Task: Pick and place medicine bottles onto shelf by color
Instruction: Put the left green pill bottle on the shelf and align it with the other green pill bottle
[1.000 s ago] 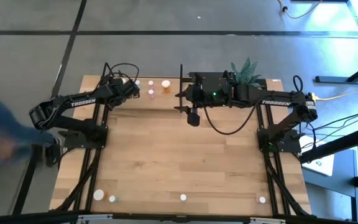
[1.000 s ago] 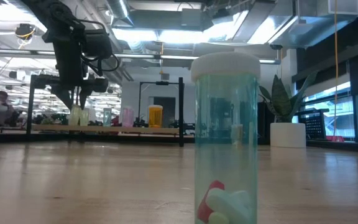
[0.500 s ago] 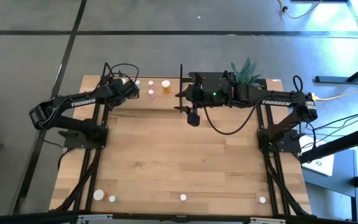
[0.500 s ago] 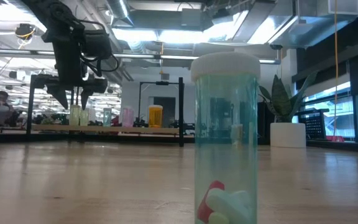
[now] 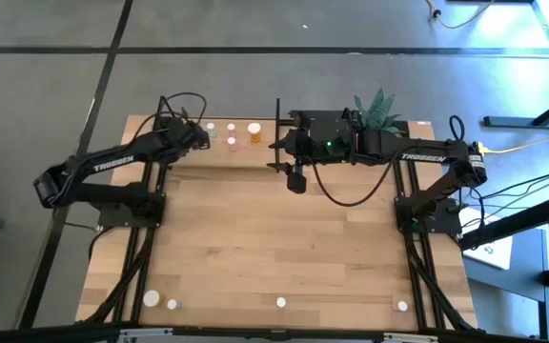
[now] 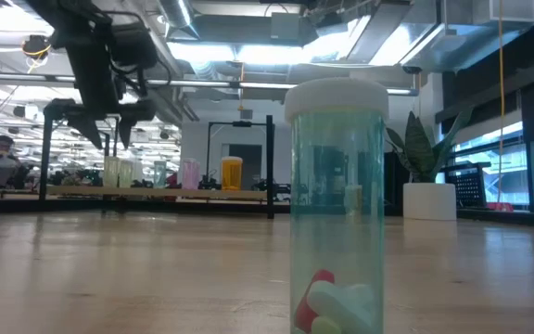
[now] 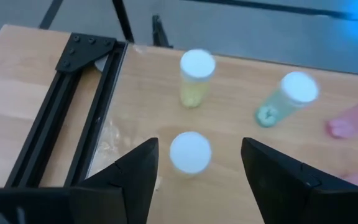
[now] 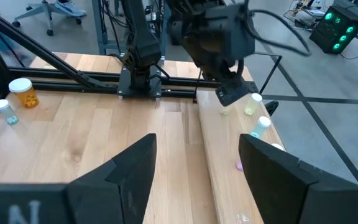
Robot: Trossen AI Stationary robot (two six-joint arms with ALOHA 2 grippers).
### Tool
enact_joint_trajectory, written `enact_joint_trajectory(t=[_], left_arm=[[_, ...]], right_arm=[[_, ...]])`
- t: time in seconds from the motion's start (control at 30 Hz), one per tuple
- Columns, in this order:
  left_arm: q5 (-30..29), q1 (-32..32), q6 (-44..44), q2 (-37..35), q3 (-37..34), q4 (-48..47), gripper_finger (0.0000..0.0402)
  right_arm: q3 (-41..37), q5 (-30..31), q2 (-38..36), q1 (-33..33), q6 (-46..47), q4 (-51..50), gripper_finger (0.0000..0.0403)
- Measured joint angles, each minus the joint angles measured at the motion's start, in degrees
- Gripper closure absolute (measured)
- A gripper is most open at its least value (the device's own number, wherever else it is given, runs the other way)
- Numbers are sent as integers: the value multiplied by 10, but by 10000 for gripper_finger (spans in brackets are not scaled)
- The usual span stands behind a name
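My left gripper (image 5: 201, 136) hangs open over the left end of the shelf (image 5: 267, 141), at the table's far edge. Just below it, between the fingers in the left wrist view but clear of them, stands a pale white-capped bottle (image 7: 190, 151). A yellowish bottle (image 7: 196, 78), a green one (image 7: 284, 99), pink ones (image 5: 232, 143) and an orange one (image 5: 254, 131) stand upright on the board too. My right gripper (image 5: 296, 181) waits open, high above the table just right of the shelf's black end bar (image 5: 278, 133).
Several more bottles stand along the table's near edge (image 5: 151, 298) (image 5: 281, 302) (image 5: 402, 306), one right before the low camera (image 6: 335, 204). A potted plant (image 5: 377, 110) stands at the far edge behind the right arm. The table's middle is bare wood.
My left gripper has opened and let go of the pale bottle, which stays upright on the shelf. It has then risen clear above the bottles and drawn slightly back toward the table's left.
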Motion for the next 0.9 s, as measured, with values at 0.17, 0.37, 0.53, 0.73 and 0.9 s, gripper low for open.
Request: enact_joint_trajectory(t=[0.17,0.37,0.53,0.73,0.9], left_arm=[[1,-15,51,-36,0,21,179],[17,-50,164,-73,26,35,179],[17,-94,296,-92,74,32,179],[19,-156,405,-102,121,-3,179],[69,-206,447,-102,165,-86,179]], right_arm=[[0,0,0,0,0,0,172],[0,0,0,0,0,0,172],[0,0,0,0,0,0,172],[0,0,0,0,0,0,172],[0,0,0,0,0,0,172]])
